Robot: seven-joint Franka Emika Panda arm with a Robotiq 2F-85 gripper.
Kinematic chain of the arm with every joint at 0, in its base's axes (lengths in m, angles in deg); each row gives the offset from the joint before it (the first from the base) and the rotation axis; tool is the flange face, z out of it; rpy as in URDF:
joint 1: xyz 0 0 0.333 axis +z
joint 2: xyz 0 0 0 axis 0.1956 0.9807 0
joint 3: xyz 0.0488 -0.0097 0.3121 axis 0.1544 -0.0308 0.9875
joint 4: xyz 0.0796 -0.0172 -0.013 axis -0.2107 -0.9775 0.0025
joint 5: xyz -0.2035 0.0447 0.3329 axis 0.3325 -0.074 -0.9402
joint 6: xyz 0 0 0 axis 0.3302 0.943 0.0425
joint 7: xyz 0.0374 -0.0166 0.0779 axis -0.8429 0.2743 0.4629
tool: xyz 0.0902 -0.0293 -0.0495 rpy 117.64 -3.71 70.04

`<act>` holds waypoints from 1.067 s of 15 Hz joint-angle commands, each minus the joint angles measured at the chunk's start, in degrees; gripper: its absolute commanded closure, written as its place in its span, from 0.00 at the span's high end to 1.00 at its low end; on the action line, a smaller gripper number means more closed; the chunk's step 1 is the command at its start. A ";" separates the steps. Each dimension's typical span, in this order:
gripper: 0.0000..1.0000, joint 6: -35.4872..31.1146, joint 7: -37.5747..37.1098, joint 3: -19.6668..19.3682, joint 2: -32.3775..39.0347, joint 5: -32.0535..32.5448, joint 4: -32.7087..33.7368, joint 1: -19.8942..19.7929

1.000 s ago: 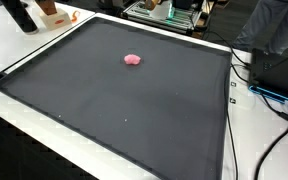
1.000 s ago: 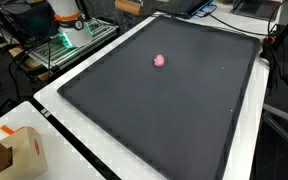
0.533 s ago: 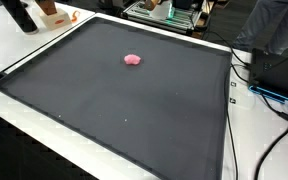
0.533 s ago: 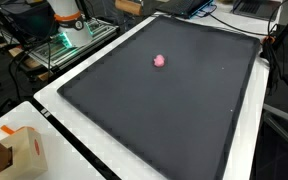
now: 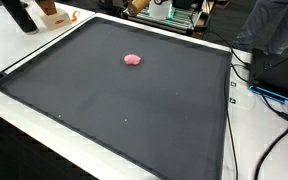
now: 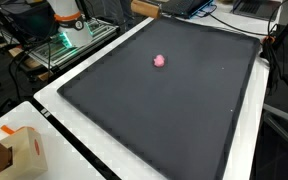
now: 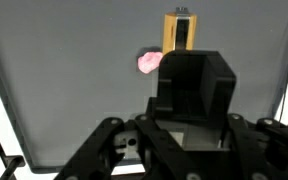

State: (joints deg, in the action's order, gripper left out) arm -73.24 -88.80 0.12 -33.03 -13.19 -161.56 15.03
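Observation:
A small pink lump (image 5: 133, 59) lies on the black mat (image 5: 134, 110), apart from everything else; it also shows as the pink lump (image 6: 160, 60) and, from above, as the pink lump (image 7: 149, 62). In the wrist view my gripper (image 7: 191, 72) comes in from the bottom, high over the mat, as a dark boxy mass. Its fingers merge into that mass, so I cannot make out their gap. Just beyond it shows a yellow block with a black strip (image 7: 179, 30); it is held. A tan shape (image 6: 144, 8) sits at the top edge.
The mat lies on a white table (image 6: 79, 150). A cardboard box (image 6: 19, 155) stands at one corner. Cables (image 5: 269, 100) and dark equipment run along one side, and the robot's base (image 6: 66, 15) stands past the far edge with a green-lit rack.
A tan shape has moved at the top edge of both exterior views. The pink lump has not moved.

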 commanded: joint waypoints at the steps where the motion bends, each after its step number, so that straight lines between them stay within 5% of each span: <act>1: 0.24 2.62 9.18 -5.29 10.44 -7.06 8.33 -0.60; 7: 0.24 8.45 27.38 -9.84 22.19 -17.82 15.37 -5.04; 16: 0.24 17.68 43.66 -10.08 32.41 -26.29 19.75 -15.13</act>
State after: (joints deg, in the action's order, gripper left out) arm -59.14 -49.37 -9.96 -3.50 -36.34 -143.97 2.79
